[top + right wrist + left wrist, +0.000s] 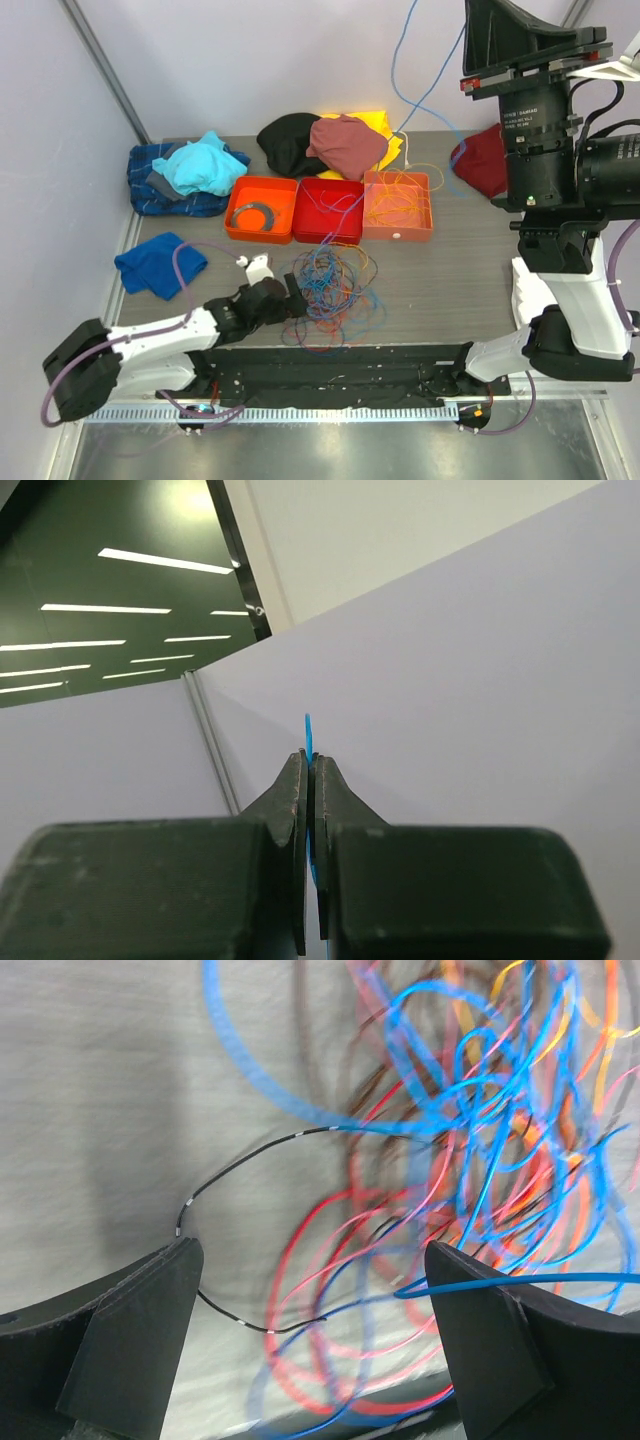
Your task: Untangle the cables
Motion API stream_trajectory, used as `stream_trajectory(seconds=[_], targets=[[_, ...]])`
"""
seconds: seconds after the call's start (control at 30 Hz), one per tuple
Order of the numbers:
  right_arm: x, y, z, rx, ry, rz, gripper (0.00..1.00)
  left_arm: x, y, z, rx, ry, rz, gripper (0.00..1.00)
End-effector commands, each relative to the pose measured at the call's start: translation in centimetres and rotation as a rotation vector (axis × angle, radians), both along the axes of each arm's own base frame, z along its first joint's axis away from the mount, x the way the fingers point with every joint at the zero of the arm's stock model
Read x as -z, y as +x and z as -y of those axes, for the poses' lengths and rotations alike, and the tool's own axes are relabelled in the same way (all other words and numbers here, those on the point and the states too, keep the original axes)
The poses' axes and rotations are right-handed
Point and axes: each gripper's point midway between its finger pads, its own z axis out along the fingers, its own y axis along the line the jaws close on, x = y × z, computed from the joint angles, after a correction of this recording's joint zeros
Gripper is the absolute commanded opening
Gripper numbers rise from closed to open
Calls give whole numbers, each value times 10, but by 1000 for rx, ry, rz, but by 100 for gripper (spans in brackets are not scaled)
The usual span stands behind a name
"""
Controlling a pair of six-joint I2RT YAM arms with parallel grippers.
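From above, the cables (333, 287) lie in a loose, many-coloured tangle on the table (460, 290), just in front of three trays (296, 212), with a few strands reaching into the trays. The left gripper (296, 296) sits low at the tangle's left edge. Only its wrist camera shows its jaws spread wide and holding nothing (310, 1260). There, blue, red and orange loops and a thin black wire (240, 1165) lie between and beyond the fingers, and one blue strand rests on the right fingertip. The right wrist view shows the right gripper (310, 770) clenched on a blue cable (307, 726) against bare walls. The overhead view shows that blue cable (398, 92) running from high up down toward the trays.
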Motion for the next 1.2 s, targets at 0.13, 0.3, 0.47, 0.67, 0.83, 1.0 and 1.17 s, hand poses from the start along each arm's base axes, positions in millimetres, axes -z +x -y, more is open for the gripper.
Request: stream_trajectory(seconds=[0.13,0.3,0.47,0.67,0.83,1.0,1.17], targets=[[9,6,-14,-14,-27,-25,1,-25,-17,-39,15,-6,95,100],[50,27,-46,-18,-119,-127,1,-113,-11,-42,47,-201,372,100],[84,42,-72,-39,-181,-198,1,-183,-7,-69,13,-208,564,100],[130,52,-93,-55,-271,-288,1,-186,3,-87,-45,40,455,100],[164,56,-102,-70,-308,-344,1,-200,7,-51,35,-101,501,100],[169,55,-105,-88,-322,-358,1,-220,-1,-9,210,-312,670,100],[160,52,-106,-108,-319,-349,1,-232,-3,26,324,-429,761,100]])
